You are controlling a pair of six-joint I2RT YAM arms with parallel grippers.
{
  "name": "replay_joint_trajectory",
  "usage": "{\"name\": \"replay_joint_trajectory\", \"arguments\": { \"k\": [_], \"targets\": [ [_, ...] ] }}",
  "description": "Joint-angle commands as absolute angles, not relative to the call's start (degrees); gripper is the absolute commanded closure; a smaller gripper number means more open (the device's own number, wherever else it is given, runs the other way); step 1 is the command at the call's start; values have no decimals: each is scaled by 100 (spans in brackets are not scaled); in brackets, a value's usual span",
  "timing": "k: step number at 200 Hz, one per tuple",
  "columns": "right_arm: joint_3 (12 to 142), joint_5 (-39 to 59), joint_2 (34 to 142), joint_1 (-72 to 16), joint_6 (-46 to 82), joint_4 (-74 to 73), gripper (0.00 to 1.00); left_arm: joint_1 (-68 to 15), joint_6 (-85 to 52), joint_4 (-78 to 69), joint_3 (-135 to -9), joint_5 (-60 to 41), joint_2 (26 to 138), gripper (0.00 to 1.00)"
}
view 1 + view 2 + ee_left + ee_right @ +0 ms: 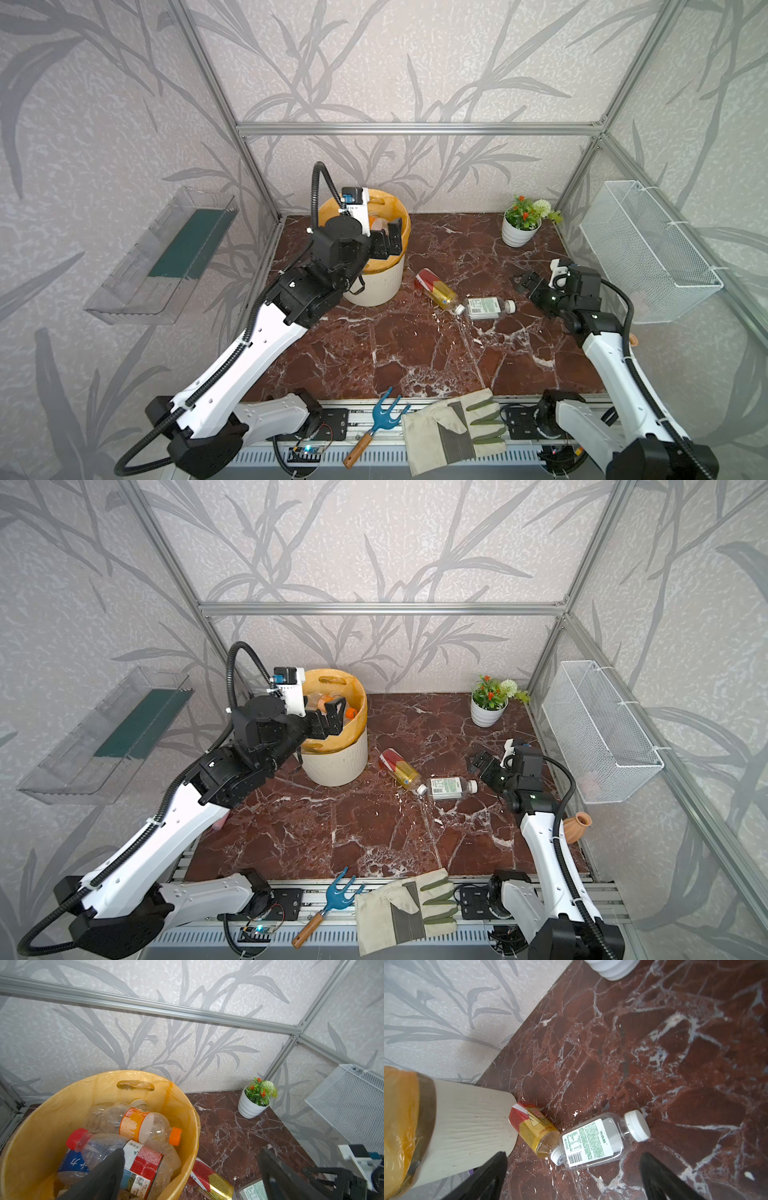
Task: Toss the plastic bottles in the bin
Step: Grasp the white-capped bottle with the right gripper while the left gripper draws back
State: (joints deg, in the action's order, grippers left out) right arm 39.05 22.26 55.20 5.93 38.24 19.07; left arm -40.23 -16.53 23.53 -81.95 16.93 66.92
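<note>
The cream bin [376, 286] with its orange bag stands at the back left of the table. Inside it lie several plastic bottles, among them an orange-labelled one [135, 1126] and a red-capped one [116, 1157]. My left gripper [388, 243] hangs open over the bin's right rim, holding nothing. On the table right of the bin lie a red-and-yellow labelled bottle [434, 289] and a clear bottle with a white cap [488, 308], touching end to end. Just right of the clear bottle [593, 1138], my right gripper [524, 282] is open and empty above the table.
A white flower pot [517, 232] stands at the back right. A white mesh basket [648, 249] hangs on the right wall, a clear shelf [162, 257] on the left wall. A glove [453, 428] and a blue hand rake [380, 419] lie at the front edge. A clay vase [577, 827] sits behind the right arm.
</note>
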Motion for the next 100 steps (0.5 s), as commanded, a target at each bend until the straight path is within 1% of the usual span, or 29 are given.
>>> {"name": "replay_joint_trajectory", "arguments": {
  "k": [1, 29, 62, 100],
  "targets": [
    [3705, 2379, 5704, 585, 4581, 1517, 1, -4211, -1107, 2104, -8031, 1547, 6587, 1],
    [3565, 2124, 5840, 559, 4597, 1843, 1, -4297, -1081, 2044, -7750, 1383, 6501, 1],
    [3076, 2195, 5972, 508, 5133, 1502, 1, -4318, -1083, 1973, -7382, 1383, 6248, 1],
    [3206, 1682, 6564, -121, 5934, 1674, 1, -4324, -1122, 1874, -7031, 1450, 6035, 1]
  ]
}}
